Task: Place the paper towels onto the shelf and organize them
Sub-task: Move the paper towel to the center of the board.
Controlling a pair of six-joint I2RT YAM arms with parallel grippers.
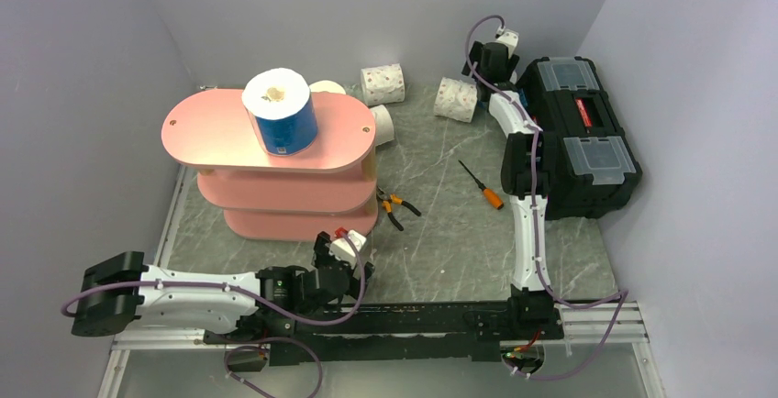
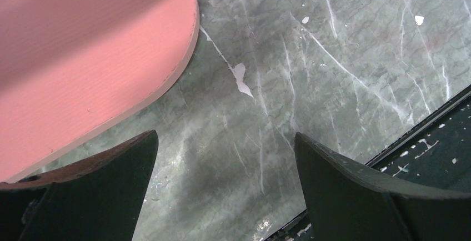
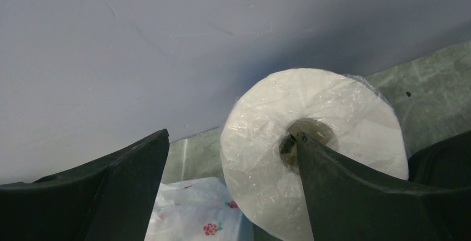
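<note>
Right gripper (image 3: 230,134) spread; wrapped white roll (image 3: 311,96) just ahead, its core facing my lens, one fingertip (image 3: 333,169) at the mouth; left arm (image 1: 183,292) well apart.

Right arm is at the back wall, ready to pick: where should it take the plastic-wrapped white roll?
Probably pinch the white roll by its wall: one finger in the hollow core, one outside the curved side, coming at the end face, which faces the right pincer.

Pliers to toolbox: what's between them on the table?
The screwdriver, then the right arm beside the toolbox; the top external view shows it.
</note>
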